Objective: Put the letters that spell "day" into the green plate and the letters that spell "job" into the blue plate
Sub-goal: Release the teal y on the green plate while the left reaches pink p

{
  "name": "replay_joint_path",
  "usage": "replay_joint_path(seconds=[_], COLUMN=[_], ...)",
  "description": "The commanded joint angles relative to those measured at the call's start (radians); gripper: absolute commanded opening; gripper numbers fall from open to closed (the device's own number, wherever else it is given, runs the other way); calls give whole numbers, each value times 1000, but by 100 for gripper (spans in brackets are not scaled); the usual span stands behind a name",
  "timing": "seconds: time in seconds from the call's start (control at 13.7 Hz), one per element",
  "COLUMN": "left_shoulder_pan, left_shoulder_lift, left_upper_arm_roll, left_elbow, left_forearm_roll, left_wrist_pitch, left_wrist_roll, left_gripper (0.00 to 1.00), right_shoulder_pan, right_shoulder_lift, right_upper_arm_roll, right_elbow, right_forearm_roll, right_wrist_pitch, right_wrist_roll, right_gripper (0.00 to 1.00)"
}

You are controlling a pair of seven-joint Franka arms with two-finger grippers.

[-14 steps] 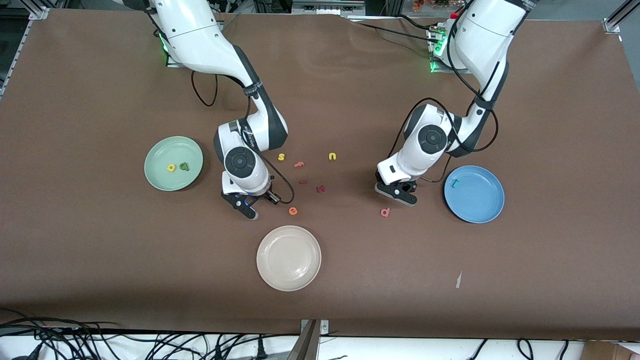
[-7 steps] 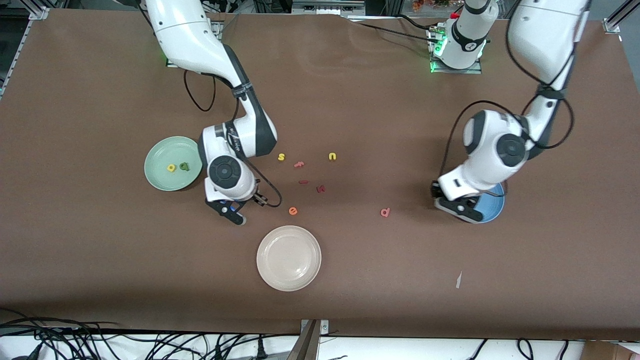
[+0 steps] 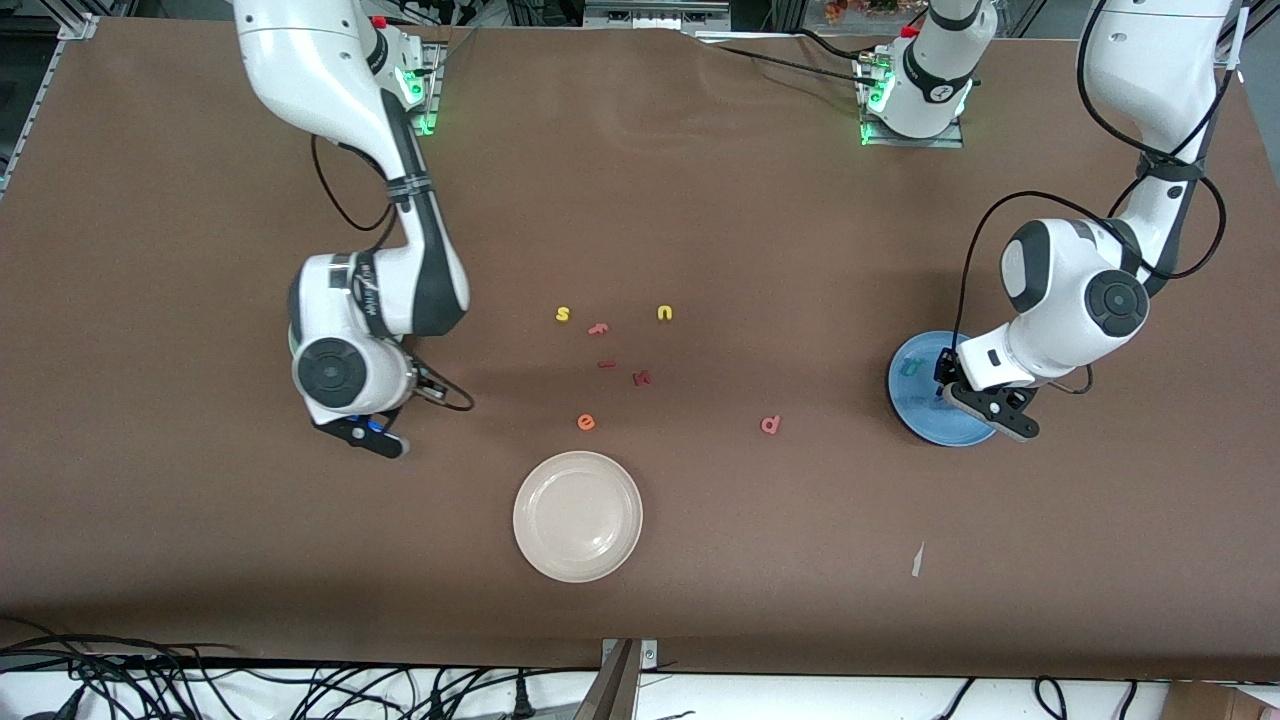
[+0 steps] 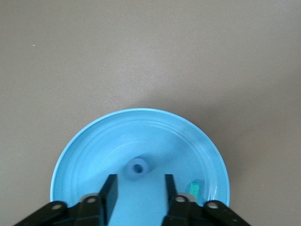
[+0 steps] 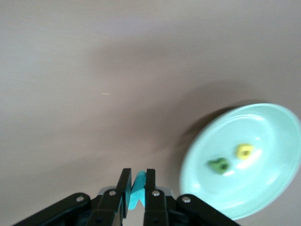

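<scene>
My left gripper (image 4: 139, 184) (image 3: 985, 408) hangs open over the blue plate (image 4: 84, 146) (image 3: 925, 422). The blue ring "o" (image 4: 138, 167) lies loose in the plate just ahead of the fingertips, with the teal "j" (image 4: 194, 188) (image 3: 910, 367) near the rim. The salmon "d" (image 3: 770, 425) lies on the table toward the middle. My right gripper (image 5: 137, 175) (image 3: 368, 438) is shut on the teal "y" (image 5: 137, 188), over the table beside the green plate (image 5: 263, 188). The yellow letter (image 5: 244, 150) and green letter (image 5: 219, 165) lie in that plate. In the front view the right arm hides it.
A cream-white plate (image 3: 577, 516) sits nearer the front camera at mid-table. Loose letters lie in the middle: yellow "s" (image 3: 562, 314), yellow "u" (image 3: 665, 313), orange "e" (image 3: 586, 423) and dark red ones (image 3: 641, 378). A paper scrap (image 3: 917, 560) lies toward the left arm's end.
The left gripper swung from near the "d" to over the blue plate and opened; the "o" now lies in the plate. The right gripper carried the "y" toward the green plate.
</scene>
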Motion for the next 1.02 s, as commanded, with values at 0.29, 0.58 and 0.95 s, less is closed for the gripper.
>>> replay_joint_path(seconds=[0.29, 0.58, 0.95], left_shoulder_pan=[-115, -267, -348], left_shoulder_lift=[4, 65, 202], left_upper_arm_roll=[-19, -21, -19], left_elbow=[22, 115, 267], left_forearm_roll=[-89, -101, -102], left_wrist_pitch=[9, 10, 50], left_wrist_roll=[-49, -269, -313], left_gripper=[65, 65, 66], right_shoulder_pan=[9, 18, 16], right_shoulder_lift=[-240, -288, -290], right_upper_arm_roll=[-142, -162, -222], right_elbow=[-438, -320, 33], right_forearm_roll=[17, 0, -32], right_wrist_pitch=[132, -21, -296], right_wrist_roll=[-403, -391, -408], right_gripper=[100, 100, 100])
